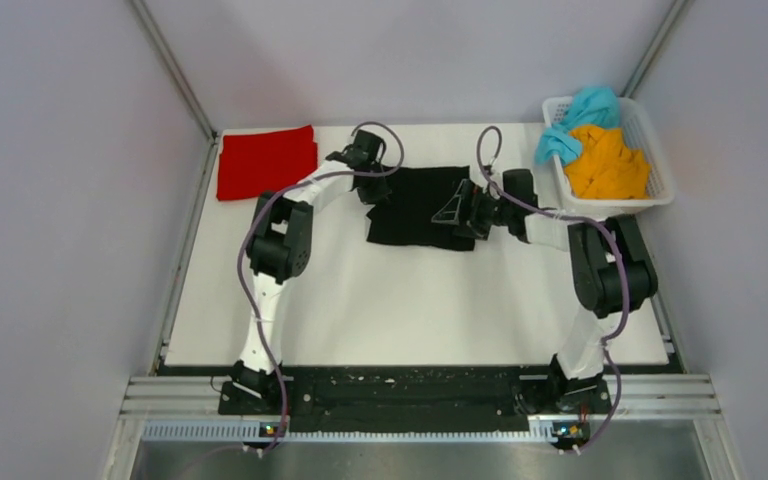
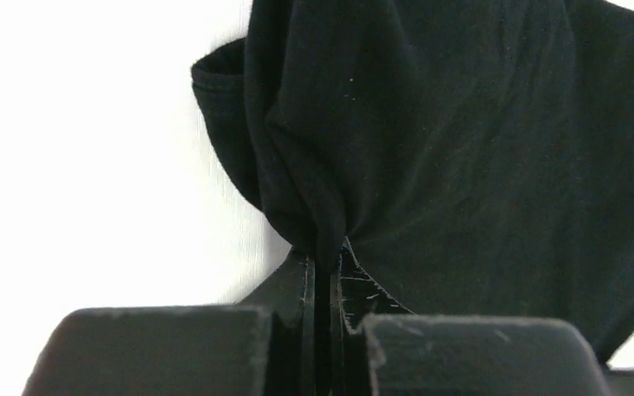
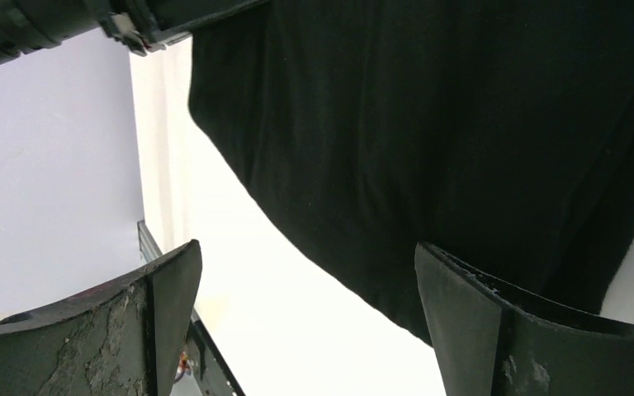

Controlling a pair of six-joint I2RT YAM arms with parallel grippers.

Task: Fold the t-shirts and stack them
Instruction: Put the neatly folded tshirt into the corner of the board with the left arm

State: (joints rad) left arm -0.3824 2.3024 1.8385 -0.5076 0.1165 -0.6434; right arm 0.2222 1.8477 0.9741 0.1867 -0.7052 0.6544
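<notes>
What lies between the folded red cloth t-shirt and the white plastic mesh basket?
The black cloth t-shirt, as the top view shows. The left gripper is shut on its left edge; the right gripper is open over its right part.

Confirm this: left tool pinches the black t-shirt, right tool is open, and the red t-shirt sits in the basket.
Wrong on the red t-shirt: the top external view shows it folded on the table, far left, not in the basket. The left tool does pinch the black t-shirt, and the right tool is open.

Overhead camera looks from six o'clock toward twelve; both wrist cameras, very near, share the black t-shirt (image 1: 415,205).
</notes>
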